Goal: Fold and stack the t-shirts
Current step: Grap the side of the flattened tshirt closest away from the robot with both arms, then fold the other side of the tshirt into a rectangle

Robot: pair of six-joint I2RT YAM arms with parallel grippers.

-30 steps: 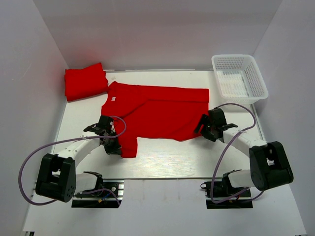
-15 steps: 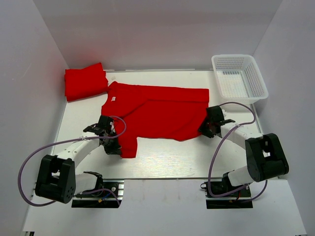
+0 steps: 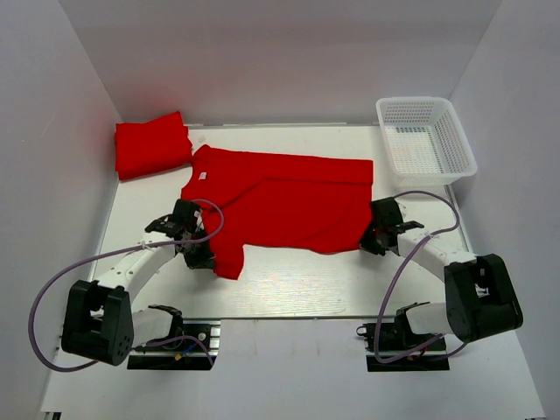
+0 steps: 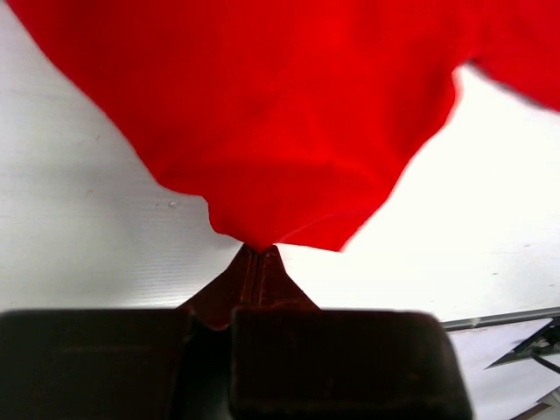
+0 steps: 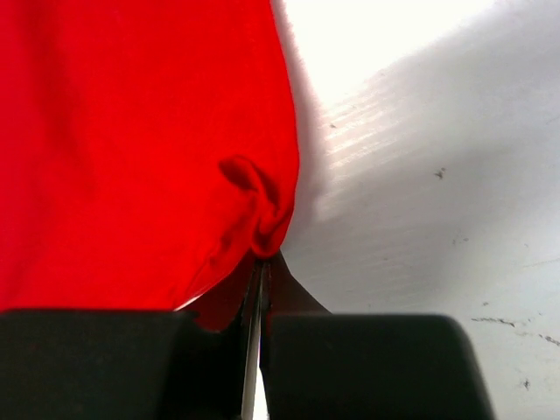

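The left arm's jaws are pressed together on a small pinch of the spread t-shirt. In the left wrist view the red cloth tents out of them at the bottom centre of the frame. The right arm's jaws are likewise clamped on a bunched fold of the same shirt's edge, low centre in the right wrist view. In the top view these two holds sit at the shirt's lower left, by the sleeve, and at its lower right corner.

The shirt lies opened out across the middle of the desk. A second, folded t-shirt sits in the upper left and a white mesh basket in the upper right.

Expect the cloth to be light and limp. It will likely sag between your two holds and drag on the desk, so lift both sides evenly. Both pinches look shallow, so take hems or corners deep between the jaws and hold the span taut as you fold.
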